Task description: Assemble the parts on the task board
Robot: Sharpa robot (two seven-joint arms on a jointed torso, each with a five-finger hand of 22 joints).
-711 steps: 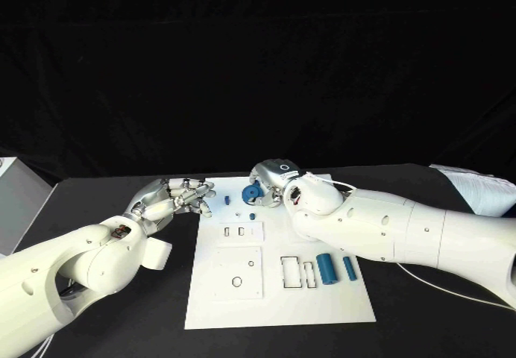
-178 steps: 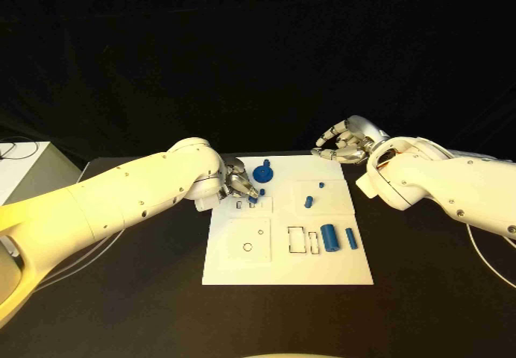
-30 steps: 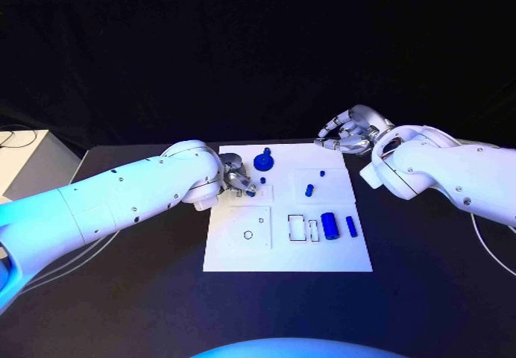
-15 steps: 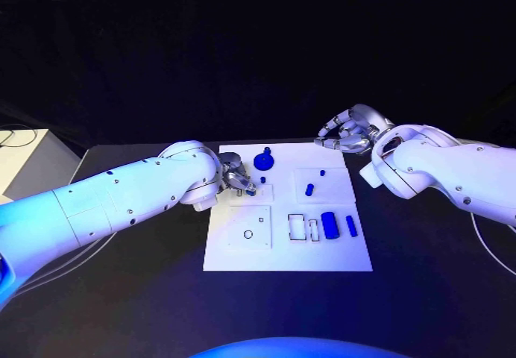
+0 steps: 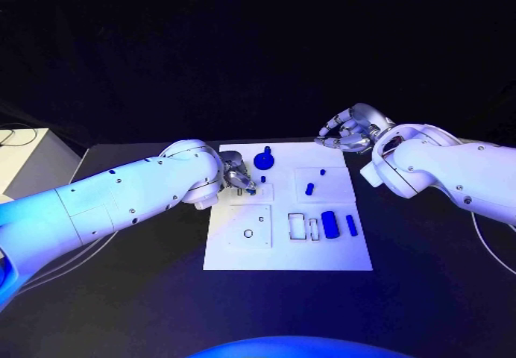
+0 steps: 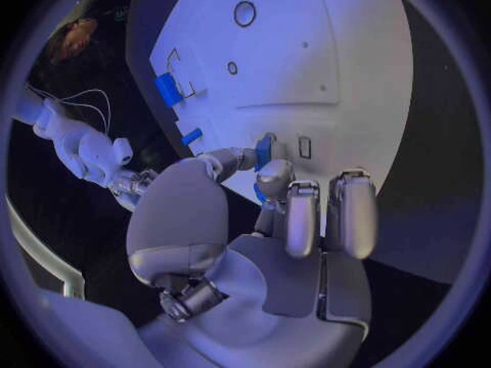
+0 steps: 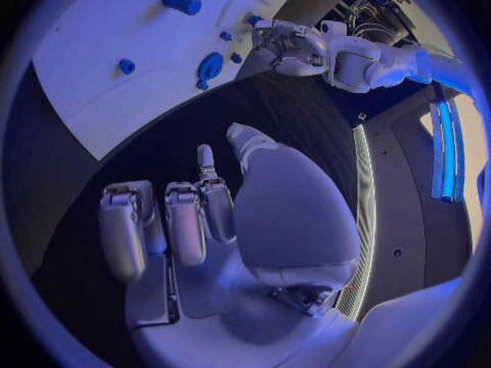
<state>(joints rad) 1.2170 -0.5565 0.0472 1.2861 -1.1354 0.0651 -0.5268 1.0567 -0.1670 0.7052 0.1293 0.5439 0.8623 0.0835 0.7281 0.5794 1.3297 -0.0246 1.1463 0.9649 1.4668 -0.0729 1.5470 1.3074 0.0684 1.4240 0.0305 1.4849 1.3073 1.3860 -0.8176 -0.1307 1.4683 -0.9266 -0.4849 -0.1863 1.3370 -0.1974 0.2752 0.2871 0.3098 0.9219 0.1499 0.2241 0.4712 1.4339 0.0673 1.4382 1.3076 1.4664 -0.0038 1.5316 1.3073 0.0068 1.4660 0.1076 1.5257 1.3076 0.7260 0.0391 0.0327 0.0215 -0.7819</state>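
**Left hand pinching a small blue piece at the board's left edge**

From my seat, starting at the left: the left hand [image 5: 238, 179] sits over the left edge of the white board [image 5: 285, 253], fingers closed down toward it. In the left wrist view I can see a small blue piece [image 6: 264, 150] pinched between its fingertips [image 6: 272, 174], right against the board's surface beside a little rectangular slot (whether the piece is already seated, I cannot tell).

Moving right along the board: a blue round part with a knob [image 5: 265, 159] stands near the far edge, a short blue peg [image 5: 309, 189] lies in the middle, and nearer me a thick blue cylinder [image 5: 330, 224] and a thin blue pin [image 5: 352, 225] lie side by side next to the outlined rectangular slots.

Furthest right, the right hand [image 5: 347, 130] hovers off the board's far right corner, above the black table [image 5: 129, 298]. Its fingers are curled in and it holds nothing.
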